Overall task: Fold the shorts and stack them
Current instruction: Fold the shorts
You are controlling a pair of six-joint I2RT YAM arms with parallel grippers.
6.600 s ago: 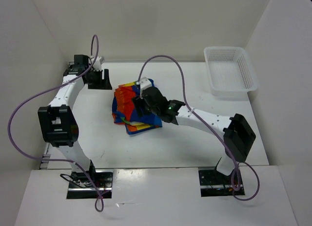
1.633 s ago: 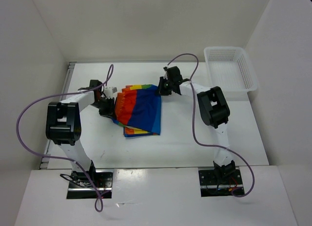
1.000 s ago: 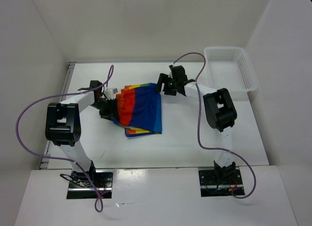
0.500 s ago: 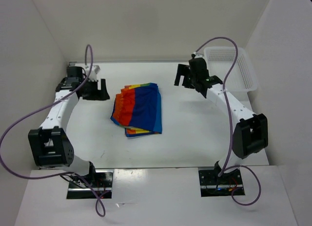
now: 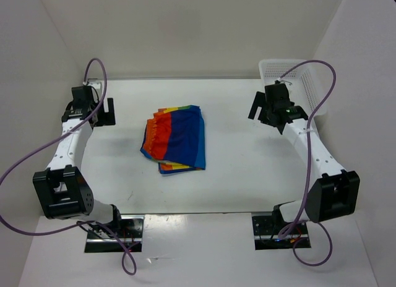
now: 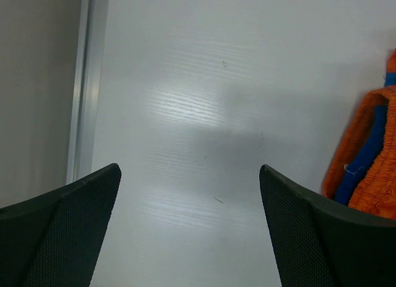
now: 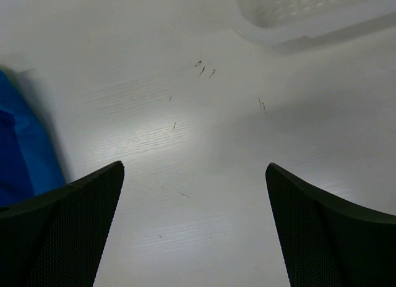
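Since the near stretch of the table [image 5: 235,169] in front of the arm bases has nothing on it, the first thing out from there is the shorts [image 5: 175,140]. They lie as a folded bundle a bit left of centre, roughly between the two arms. At the near end the layers aren't flush: yellow and light blue edges peek out from under the top dark blue panel. That looks like the weak spot. If a finger catches only one of those loose layers on the next grab, the fold could peel open or the bundle could drag and skew.

Orientation-wise, the long axis runs near to far, with the far end leaning slightly right. The red and orange stripes sit along the left side and the blue along the right, with a sliver of yellow and green at the far edge. Which end is the waistband can't be told from overhead.

Further back, the left gripper [image 5: 105,111] hangs off to the left of the bundle, well apart from it, jaws spread wide with nothing between them. The right gripper [image 5: 258,107] is the same on the other side, fingers wide apart and holding nothing, up beside the white mesh basket [image 5: 309,83] in the far right corner.
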